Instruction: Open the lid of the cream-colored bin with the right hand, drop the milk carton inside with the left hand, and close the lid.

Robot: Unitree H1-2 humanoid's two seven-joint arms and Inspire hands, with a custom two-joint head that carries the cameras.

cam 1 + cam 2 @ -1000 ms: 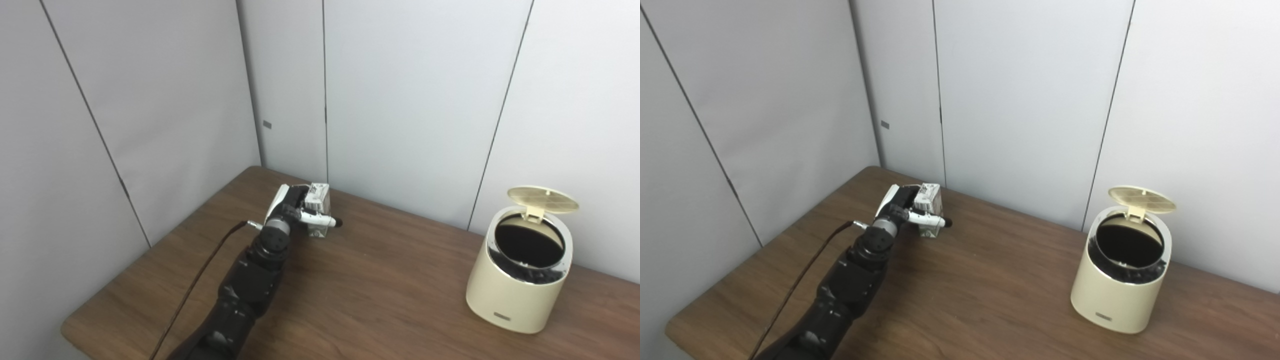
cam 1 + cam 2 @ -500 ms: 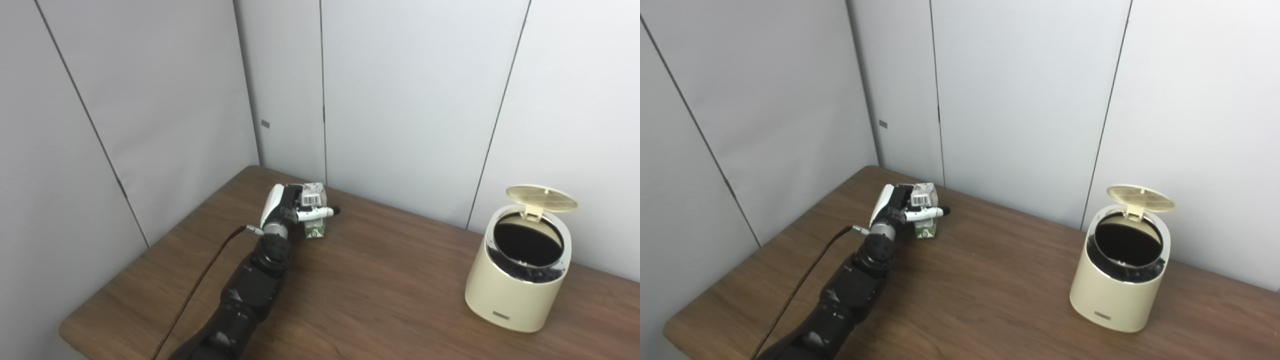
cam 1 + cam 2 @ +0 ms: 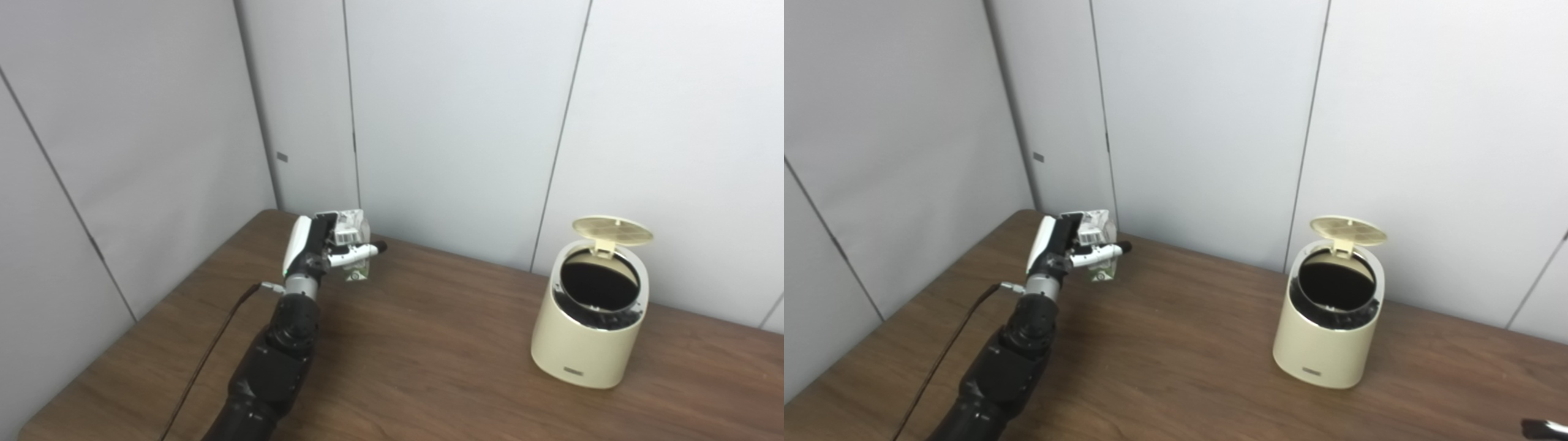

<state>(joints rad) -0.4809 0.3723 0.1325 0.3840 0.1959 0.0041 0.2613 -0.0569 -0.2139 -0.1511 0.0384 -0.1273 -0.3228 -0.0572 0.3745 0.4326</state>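
The milk carton stands roughly upright in the left hand, whose fingers are wrapped around it, over the desk's far left corner. The cream-colored bin, lid tipped up, sits well apart to the carton's right, so the carry runs rightward. Only a dark tip of the right hand shows; how it is set I cannot tell.

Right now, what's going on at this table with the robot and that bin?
The left hand is closed around the milk carton near the table's far left corner. It looks lifted just off the wooden table. Over to the right, the cream-colored bin stands with its lid flipped up, ready for the carton. The right hand's state can't be made out.
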